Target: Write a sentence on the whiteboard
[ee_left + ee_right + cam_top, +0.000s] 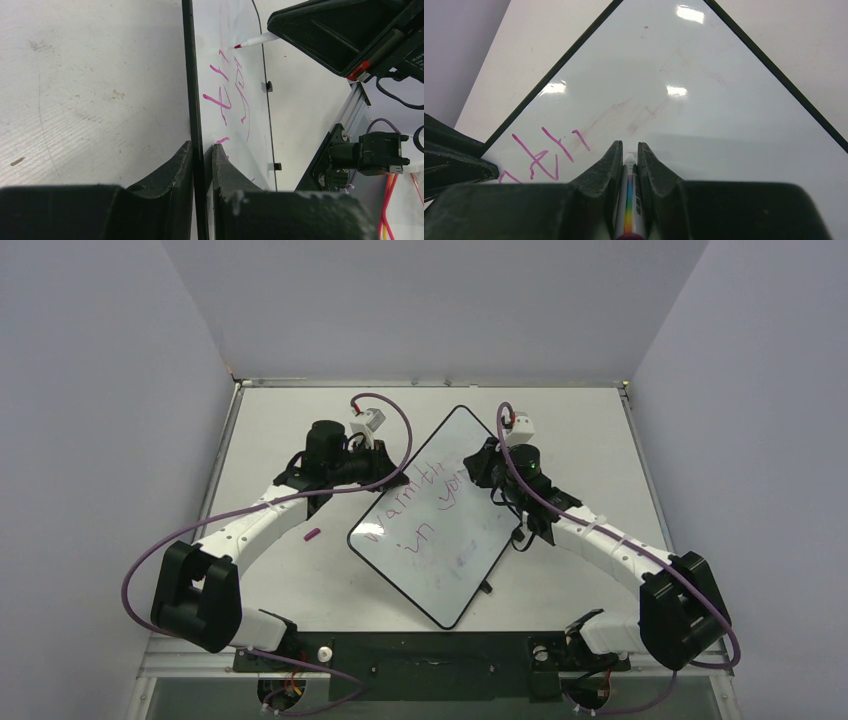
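The sentence (428,502) is being built in pink lines running diagonally across the whiteboard (455,585), which is being held tilted up off the table (290,430). The marker (630,200) is being clamped in the right gripper (628,147), its tip being aimed at the second line's far end. The bare part of the board is nearer that arm. The board's rim is being pinched by the left gripper (202,147).
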Robot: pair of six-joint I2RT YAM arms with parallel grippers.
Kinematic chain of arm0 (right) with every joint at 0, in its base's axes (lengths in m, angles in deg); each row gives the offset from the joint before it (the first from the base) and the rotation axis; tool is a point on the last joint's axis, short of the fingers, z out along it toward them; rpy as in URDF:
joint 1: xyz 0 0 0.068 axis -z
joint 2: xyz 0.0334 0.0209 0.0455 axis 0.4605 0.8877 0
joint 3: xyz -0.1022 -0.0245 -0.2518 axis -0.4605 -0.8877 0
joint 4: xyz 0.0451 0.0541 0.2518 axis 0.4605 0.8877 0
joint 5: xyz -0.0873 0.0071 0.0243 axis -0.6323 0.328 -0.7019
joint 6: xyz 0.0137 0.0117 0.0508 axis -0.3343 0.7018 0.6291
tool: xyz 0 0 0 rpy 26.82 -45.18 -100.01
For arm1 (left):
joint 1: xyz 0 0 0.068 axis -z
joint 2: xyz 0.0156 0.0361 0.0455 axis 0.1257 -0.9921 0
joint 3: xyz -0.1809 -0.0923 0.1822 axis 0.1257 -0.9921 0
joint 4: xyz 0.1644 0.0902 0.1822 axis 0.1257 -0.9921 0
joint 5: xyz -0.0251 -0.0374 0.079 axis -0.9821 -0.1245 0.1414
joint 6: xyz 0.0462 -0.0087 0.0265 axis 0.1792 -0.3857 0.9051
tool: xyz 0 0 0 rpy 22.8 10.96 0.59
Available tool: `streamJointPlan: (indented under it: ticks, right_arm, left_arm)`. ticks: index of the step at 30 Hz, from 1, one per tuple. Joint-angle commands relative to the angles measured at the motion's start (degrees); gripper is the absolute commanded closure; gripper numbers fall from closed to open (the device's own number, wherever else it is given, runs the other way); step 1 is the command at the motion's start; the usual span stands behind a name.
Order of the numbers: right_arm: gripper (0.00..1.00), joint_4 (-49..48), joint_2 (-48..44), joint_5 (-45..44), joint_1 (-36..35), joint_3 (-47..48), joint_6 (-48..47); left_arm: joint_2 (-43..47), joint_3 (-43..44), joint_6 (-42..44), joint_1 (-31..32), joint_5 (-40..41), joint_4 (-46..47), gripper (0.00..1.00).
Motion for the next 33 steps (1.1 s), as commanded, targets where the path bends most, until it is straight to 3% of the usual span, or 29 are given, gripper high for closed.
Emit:
streamJointPlan:
  ticks: [1,33]
  right_arm:
    - [1.0,-1.1,0.6,0.1,0.5,3.6,-0.8]
    - [1.0,-1.5,-4.8,-0.5,0.5,-5.9,1.2]
  left_arm:
    - [1.1,0.4,5.5,-0.4,3.1,3.3,1.0]
    - [1.5,0.3,5.4,-0.4,3.1,3.1,1.0]
